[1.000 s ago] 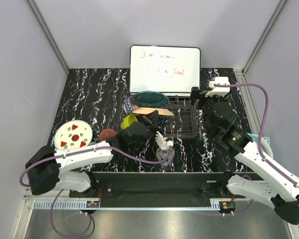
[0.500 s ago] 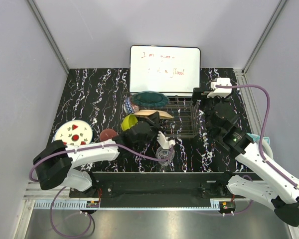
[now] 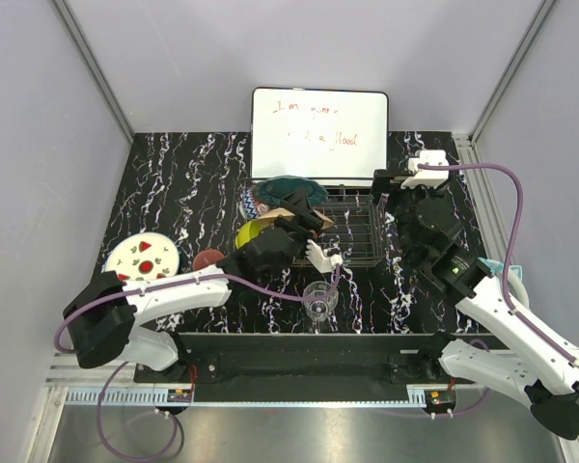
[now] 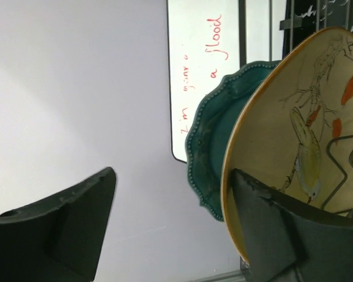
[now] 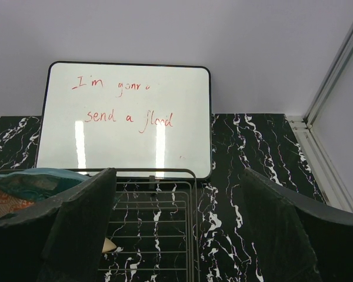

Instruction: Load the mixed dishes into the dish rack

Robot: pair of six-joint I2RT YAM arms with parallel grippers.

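Left tool (image 4: 173,176) has let go since a second ago, jaws now wide; peach plate (image 4: 282,135) leans in dish rack (image 3: 362,246), centre frame. Right tool (image 5: 177,176) open, idle. We judge white plate (image 3: 143,258) and clear glass (image 3: 318,301) still outstanding.

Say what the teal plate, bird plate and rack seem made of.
Teal plate: likely glazed ceramic, with a beaded scalloped rim and soft sheen. Bird plate: probably glazed ceramic, with a painted motif and tan rim. Rack: thin dark wire, likely coated metal.
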